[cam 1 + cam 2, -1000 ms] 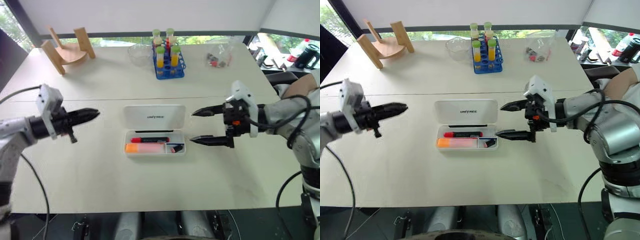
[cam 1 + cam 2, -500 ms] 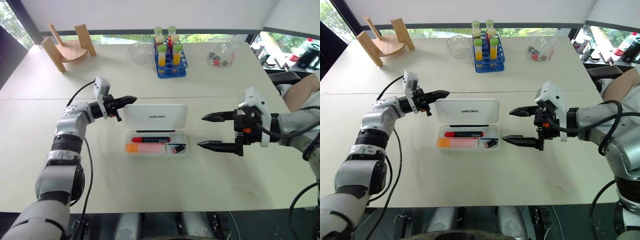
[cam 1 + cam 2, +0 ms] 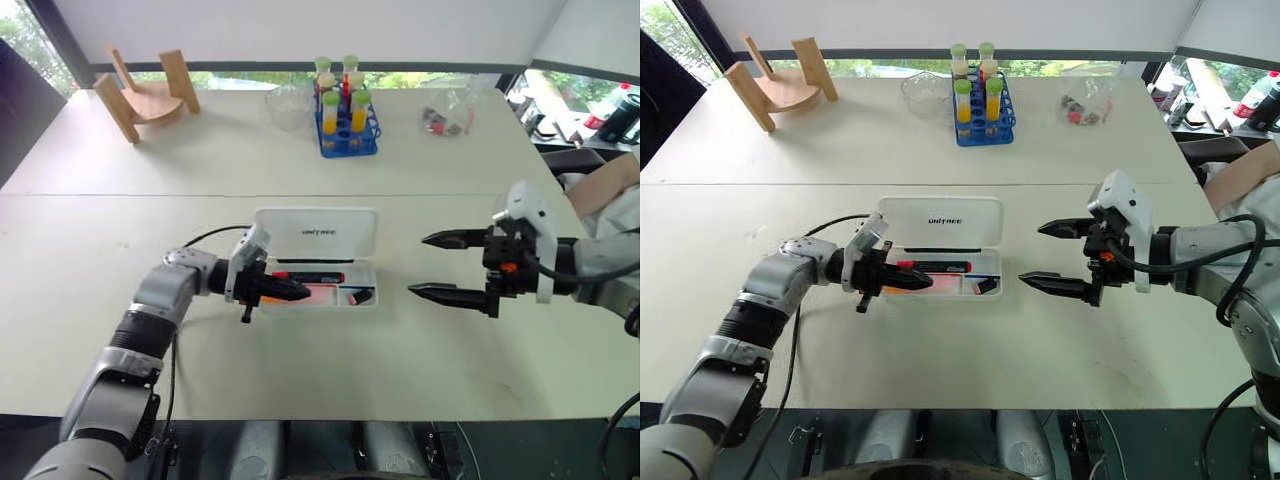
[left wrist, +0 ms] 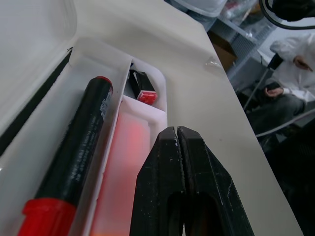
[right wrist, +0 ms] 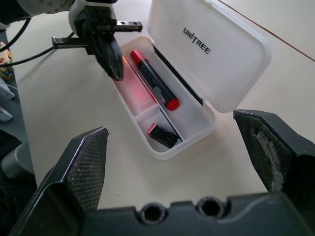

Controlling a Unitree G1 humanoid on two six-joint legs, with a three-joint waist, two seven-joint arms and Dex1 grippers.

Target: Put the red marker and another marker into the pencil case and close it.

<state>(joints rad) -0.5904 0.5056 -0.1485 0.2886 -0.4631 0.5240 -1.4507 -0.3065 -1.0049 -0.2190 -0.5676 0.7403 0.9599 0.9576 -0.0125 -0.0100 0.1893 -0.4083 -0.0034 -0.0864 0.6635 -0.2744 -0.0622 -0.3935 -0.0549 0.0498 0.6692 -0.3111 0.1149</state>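
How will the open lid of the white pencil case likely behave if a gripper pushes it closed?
The pencil case lid looks like rigid moulded plastic, so it should probably swing whole without flexing. The case seems light and may slide on the smooth table unless braced.

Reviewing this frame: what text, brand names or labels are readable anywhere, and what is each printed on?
"UNITREE": dark lettering on the open lid of the pencil case.
Small print on the red marker: too small to read.
Nothing else legible.
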